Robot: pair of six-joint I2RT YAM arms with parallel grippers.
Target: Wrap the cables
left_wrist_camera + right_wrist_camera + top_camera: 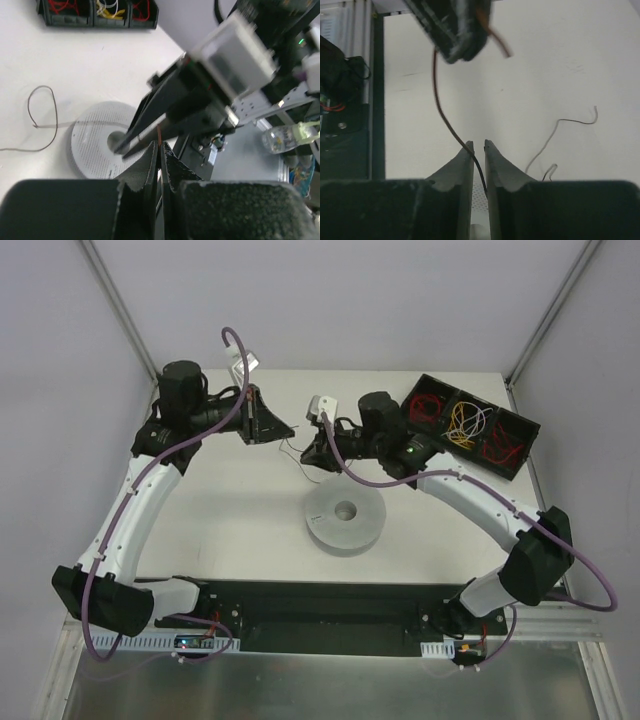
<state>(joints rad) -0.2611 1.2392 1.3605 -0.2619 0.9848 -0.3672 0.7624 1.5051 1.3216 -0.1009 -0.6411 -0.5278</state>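
The cable is a thin dark-brown wire. My left gripper is shut on it near one end, and the short free end sticks out past the fingers in the right wrist view. From there the cable runs down into the narrow gap between my right gripper's fingers, which stand slightly apart around it. The two grippers are close together above the back middle of the table. More of the cable lies curled on the table. The grey spool lies flat just in front of them.
A black three-compartment bin with red and yellow wires stands at the back right. It also shows in the left wrist view. A black strip runs along the table's near edge.
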